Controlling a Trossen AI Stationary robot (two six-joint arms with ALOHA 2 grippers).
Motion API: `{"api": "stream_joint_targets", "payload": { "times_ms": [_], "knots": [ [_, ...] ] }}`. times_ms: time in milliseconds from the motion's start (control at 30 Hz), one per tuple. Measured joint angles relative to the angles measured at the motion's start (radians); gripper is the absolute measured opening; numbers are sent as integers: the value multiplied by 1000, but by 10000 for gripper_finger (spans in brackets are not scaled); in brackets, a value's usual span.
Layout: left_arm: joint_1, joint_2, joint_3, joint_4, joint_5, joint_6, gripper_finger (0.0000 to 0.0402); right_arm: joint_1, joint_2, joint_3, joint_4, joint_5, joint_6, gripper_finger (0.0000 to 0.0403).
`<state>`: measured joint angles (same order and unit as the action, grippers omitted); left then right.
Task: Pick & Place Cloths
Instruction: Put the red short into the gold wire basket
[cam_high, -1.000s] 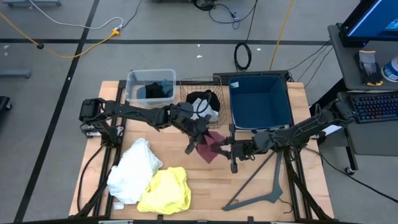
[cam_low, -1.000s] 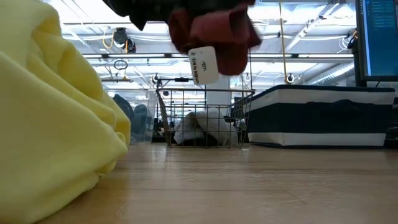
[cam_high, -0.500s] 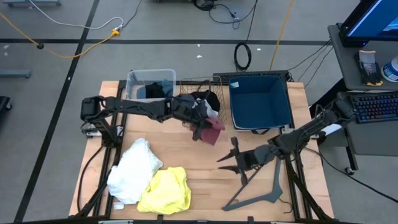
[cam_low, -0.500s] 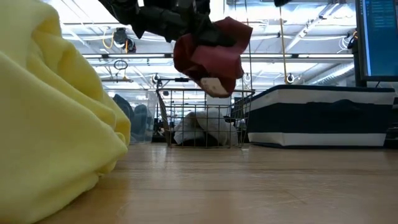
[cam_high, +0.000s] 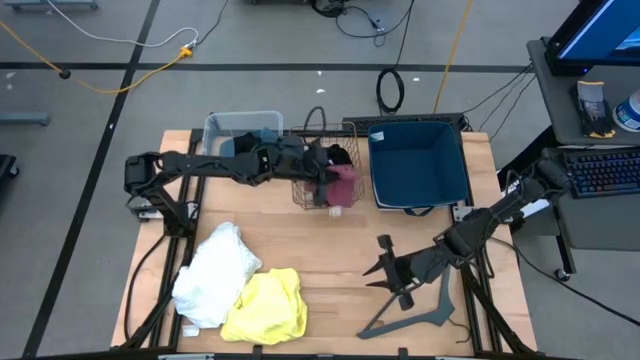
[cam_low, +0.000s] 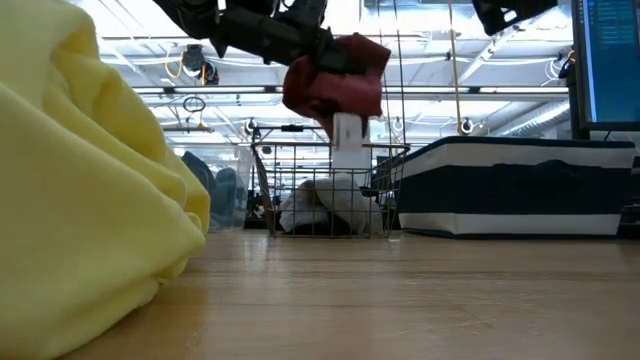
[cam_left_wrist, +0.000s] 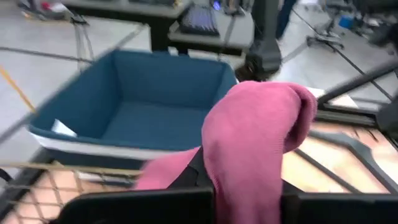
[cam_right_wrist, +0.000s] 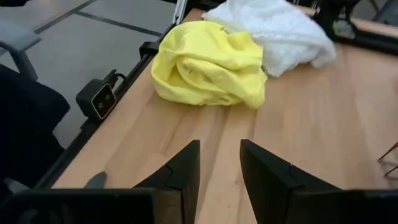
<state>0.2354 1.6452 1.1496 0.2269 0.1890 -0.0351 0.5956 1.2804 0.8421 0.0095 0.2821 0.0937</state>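
Left gripper (cam_high: 318, 181) pinches the soft maroon fabric cloth (cam_high: 342, 185) over the wire mesh basket (cam_high: 301, 192).
The cloth is light and limp; it droops, so bunched folds give the surest hold. Right gripper (cam_right_wrist: 219, 167), fingers spread and empty, hovers over the wooden bench (cam_high: 330, 270) near the crumpled yellow cloth (cam_right_wrist: 208, 63).
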Motion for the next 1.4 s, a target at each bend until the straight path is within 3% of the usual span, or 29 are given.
{"api": "stream_joint_targets", "payload": {
  "times_ms": [467, 867, 1400],
  "knots": [
    [74, -89, 0, 54, -104, 35, 5, 58, 0, -101, 66, 2, 90, 100],
    [184, -89, 0, 127, -121, 18, 11, 59, 0, -271, 317, 1, 104, 100],
    [284, 66, 0, 110, -119, -112, 7, 61, 0, -306, 376, 0, 104, 100]
  ]
}}
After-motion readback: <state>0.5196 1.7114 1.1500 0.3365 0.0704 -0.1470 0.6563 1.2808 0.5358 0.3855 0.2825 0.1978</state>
